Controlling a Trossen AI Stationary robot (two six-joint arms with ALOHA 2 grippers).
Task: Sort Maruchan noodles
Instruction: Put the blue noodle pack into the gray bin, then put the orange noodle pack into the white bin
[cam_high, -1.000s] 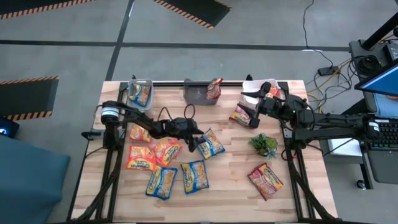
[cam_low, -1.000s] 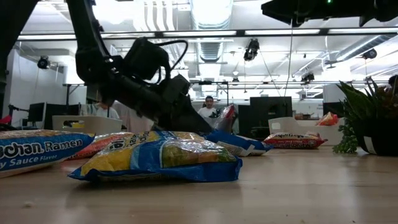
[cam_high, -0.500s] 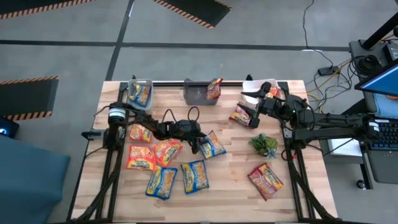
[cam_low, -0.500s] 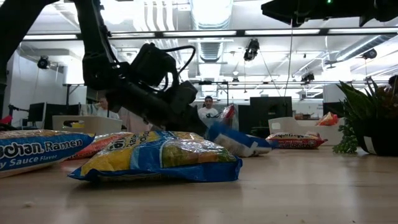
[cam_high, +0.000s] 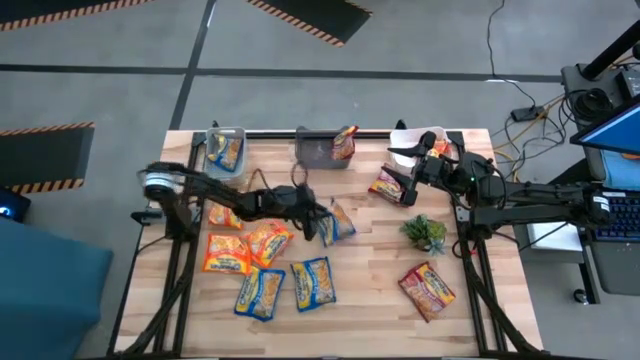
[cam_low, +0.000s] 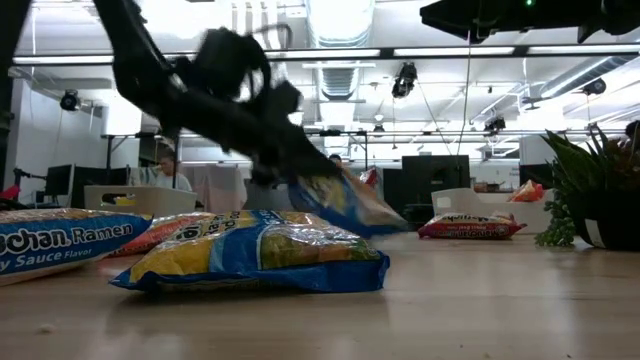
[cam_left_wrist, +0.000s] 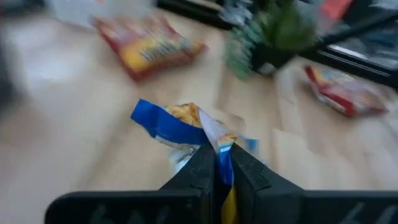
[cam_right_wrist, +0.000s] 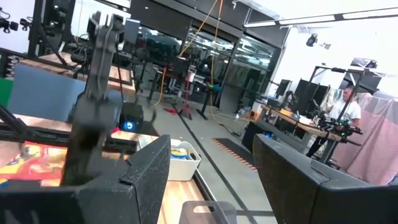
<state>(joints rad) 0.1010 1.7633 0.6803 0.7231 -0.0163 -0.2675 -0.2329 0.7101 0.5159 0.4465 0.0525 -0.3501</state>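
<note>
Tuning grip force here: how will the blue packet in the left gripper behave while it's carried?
Probably floppy at the edges: the blue packet crumples and droops where the left gripper pinches its edge. It seems light, hanging clear of the table from that pinch. The shiny film may well slip.

Both arms dark, near-black, w/ slim jointed links. Left arm (cam_high: 215, 190) has a pale silver round cap at its elbow joint and black cable looping off the wrist. Right arm (cam_high: 520, 195) — white patch near the elbow. Right fingers (cam_right_wrist: 144, 171) are flat, matte black, squared-off plates.
</note>
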